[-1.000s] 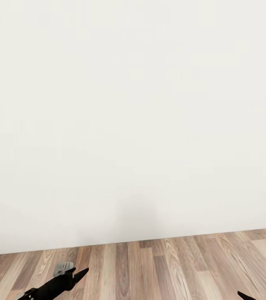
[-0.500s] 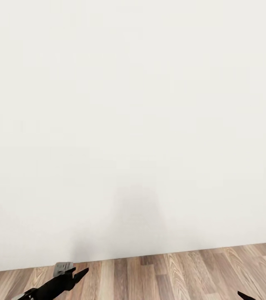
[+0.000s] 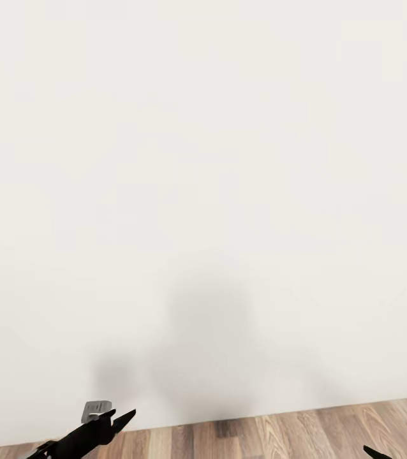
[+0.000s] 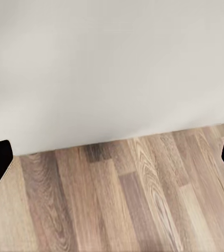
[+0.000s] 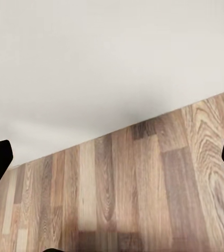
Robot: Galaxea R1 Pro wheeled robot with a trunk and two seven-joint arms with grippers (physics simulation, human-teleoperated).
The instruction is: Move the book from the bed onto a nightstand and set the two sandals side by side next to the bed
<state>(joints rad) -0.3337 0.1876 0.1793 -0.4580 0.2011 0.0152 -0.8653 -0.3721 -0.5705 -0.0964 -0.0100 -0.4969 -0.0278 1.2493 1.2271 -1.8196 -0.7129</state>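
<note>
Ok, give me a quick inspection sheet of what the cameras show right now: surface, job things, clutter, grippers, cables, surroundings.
Surface: light wood-plank floor, a thin strip at the foot of the head view.
Job's things: nothing seen; the robot faces a wall.
Clutter: nothing seen.
Grippers: left gripper low in the head view; in the left wrist view its jaws stand wide apart with bare floor between them. Right gripper: jaws likewise wide apart in the right wrist view, holding nothing.
Cables: nothing seen.
Surroundings: plain white wall close ahead, with a soft grey shadow on it, meeting the floor.
</note>
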